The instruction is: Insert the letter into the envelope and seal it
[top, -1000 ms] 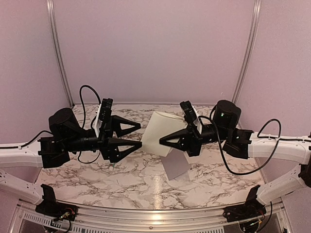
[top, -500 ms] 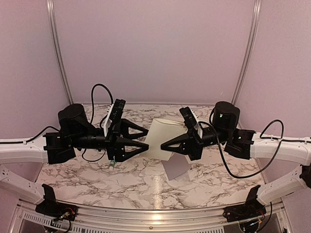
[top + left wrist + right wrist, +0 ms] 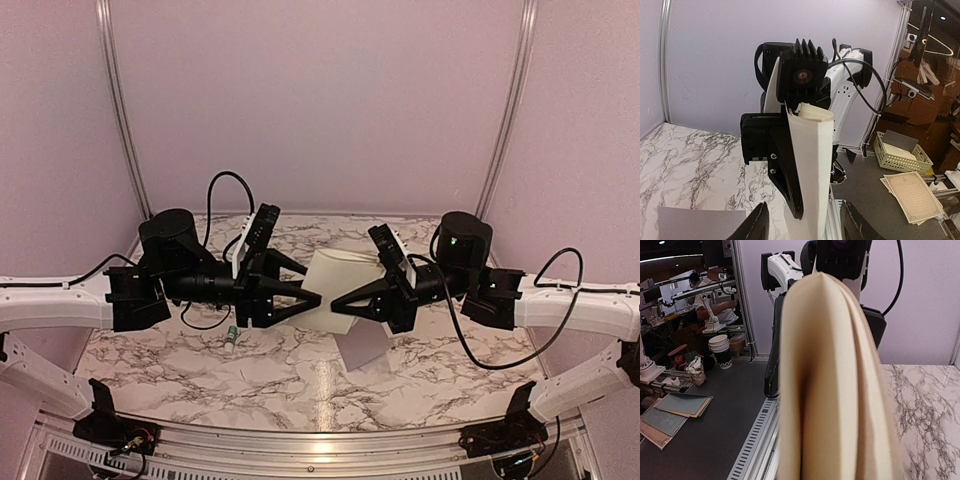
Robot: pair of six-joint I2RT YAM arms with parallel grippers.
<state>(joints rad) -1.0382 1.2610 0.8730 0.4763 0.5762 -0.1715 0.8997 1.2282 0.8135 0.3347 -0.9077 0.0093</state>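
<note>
Two arms meeting at one sheet

Holds the letter [image 3: 335, 285] in mid-air above the table [image 3: 150, 365], pinched tight in the right gripper [image 3: 334, 299], forearm level and reaching inward. Straddles the sheet's opposite edge with the left gripper [image 3: 312, 285], jaws apart, fingers [image 3: 758, 225] clear of the paper on both sides. Below, flat on the marble: the envelope [image 3: 362, 348], inside hidden.

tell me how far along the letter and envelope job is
Done: the letter is off the table, held up in the shut right gripper. In hand: the left gripper has open jaws on either side of the letter's free edge, not gripping yet. Left: the envelope lies flat on the table, so the letter has yet to go in, and sealing remains.
</note>
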